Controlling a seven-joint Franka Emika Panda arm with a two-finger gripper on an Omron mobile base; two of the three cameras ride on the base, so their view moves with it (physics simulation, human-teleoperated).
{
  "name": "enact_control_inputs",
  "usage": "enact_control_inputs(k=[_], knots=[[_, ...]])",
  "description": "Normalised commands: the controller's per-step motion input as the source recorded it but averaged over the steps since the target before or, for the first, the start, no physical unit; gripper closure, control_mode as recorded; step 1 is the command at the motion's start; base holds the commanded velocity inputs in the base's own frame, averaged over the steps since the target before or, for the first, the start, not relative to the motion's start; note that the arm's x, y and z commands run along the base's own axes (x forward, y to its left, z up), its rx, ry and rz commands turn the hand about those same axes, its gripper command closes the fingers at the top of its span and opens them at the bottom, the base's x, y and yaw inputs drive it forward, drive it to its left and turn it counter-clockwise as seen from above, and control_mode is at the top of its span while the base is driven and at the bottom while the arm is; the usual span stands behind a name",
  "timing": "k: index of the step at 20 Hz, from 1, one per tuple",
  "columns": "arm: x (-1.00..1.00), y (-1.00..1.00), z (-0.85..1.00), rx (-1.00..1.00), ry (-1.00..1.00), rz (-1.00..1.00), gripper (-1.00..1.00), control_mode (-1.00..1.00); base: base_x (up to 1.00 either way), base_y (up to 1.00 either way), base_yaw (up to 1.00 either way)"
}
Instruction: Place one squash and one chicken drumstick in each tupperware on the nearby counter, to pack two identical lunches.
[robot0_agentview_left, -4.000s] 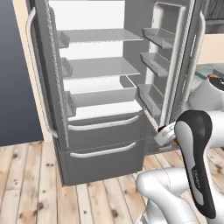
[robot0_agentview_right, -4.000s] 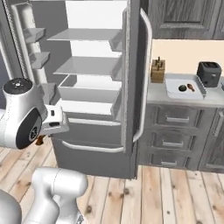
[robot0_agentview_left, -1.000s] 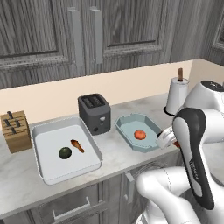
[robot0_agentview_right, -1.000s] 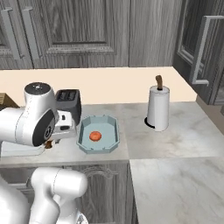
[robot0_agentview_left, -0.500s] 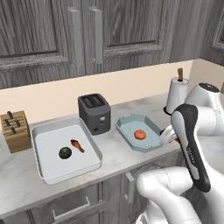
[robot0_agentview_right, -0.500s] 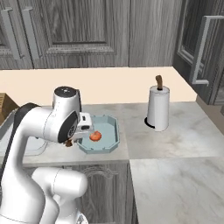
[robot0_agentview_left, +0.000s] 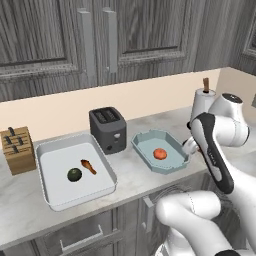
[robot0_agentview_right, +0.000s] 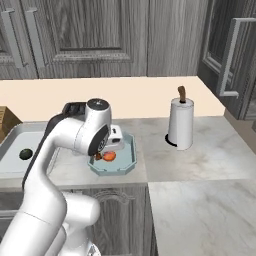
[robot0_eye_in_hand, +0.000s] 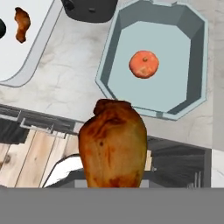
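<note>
Pale speckled stone makes up the counter (robot0_agentview_left: 135, 175), backed by a beige wall under dark wood-grain cabinets. From left to right on it stand a knife block (robot0_agentview_left: 17, 149), two open containers with a black toaster (robot0_agentview_left: 108, 129) between them at the back, and a paper towel roll (robot0_agentview_right: 181, 123) well to the right. The large white tupperware (robot0_agentview_left: 47, 195) holds one dark green squash (robot0_agentview_left: 74, 174) and, just beside it, one chicken drumstick (robot0_agentview_left: 88, 166) lying flat with its long axis on a diagonal; which end is the bone is too small to tell. The pale blue-green octagonal tupperware (robot0_agentview_left: 144, 149) holds one orange-red squash (robot0_eye_in_hand: 144, 64) near its middle. That makes two squashes and two drumsticks in all: the second drumstick (robot0_eye_in_hand: 113, 144) is pinched in the gripper (robot0_agentview_right: 102, 153), thick end pointing away from the hand toward the octagonal container's near rim, and it hangs over the counter.
</note>
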Motion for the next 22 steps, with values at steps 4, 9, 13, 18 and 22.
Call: enact_control_inputs(k=[4, 9, 13, 18, 22], knots=[[0.60, -0.08, -0.23, 0.00, 0.00, 0.00, 1.00, -1.00, 0.00, 0.00, 0.00], [0.43, 0.00, -0.42, 0.00, 0.00, 0.00, 1.00, -1.00, 0.00, 0.00, 0.00], [0.43, 0.00, -0.27, 0.00, 0.00, 0.00, 1.00, -1.00, 0.00, 0.00, 0.00], [0.45, 0.00, -0.31, 0.00, 0.00, 0.00, 1.00, -1.00, 0.00, 0.00, 0.00], [0.44, -0.01, -0.35, 0.00, 0.00, 0.00, 1.00, -1.00, 0.00, 0.00, 0.00]])
